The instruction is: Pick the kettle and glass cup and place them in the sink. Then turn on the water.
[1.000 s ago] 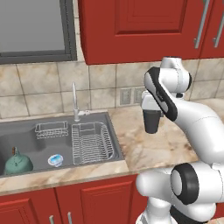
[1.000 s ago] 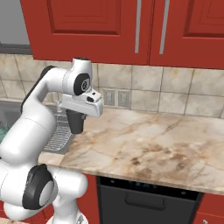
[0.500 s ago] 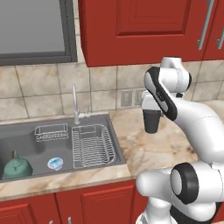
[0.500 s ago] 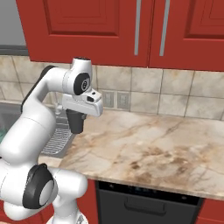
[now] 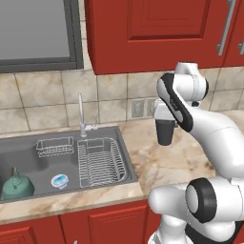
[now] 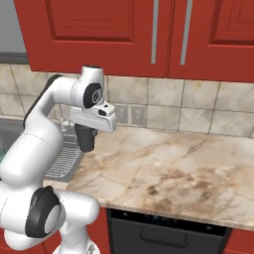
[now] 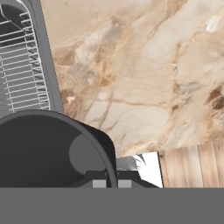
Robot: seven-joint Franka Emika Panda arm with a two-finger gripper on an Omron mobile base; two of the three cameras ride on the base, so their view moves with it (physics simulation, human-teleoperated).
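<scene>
The gripper (image 5: 165, 129) is clenched on the glass cup (image 5: 165, 133), holding it upright in the air above the counter (image 5: 157, 162), just right of the sink (image 5: 28, 159). The kettle (image 5: 16, 186) sits in the sink's front left corner.

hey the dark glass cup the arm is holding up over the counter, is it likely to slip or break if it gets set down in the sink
The glass cup looks rigid, smooth and straight-sided, so it could slip in the gripper, which pinches just its rim. Being glass, it might chip on the hard sink if dropped. Its flat base should probably stand steady, though the dish rack wires could tip it.
</scene>
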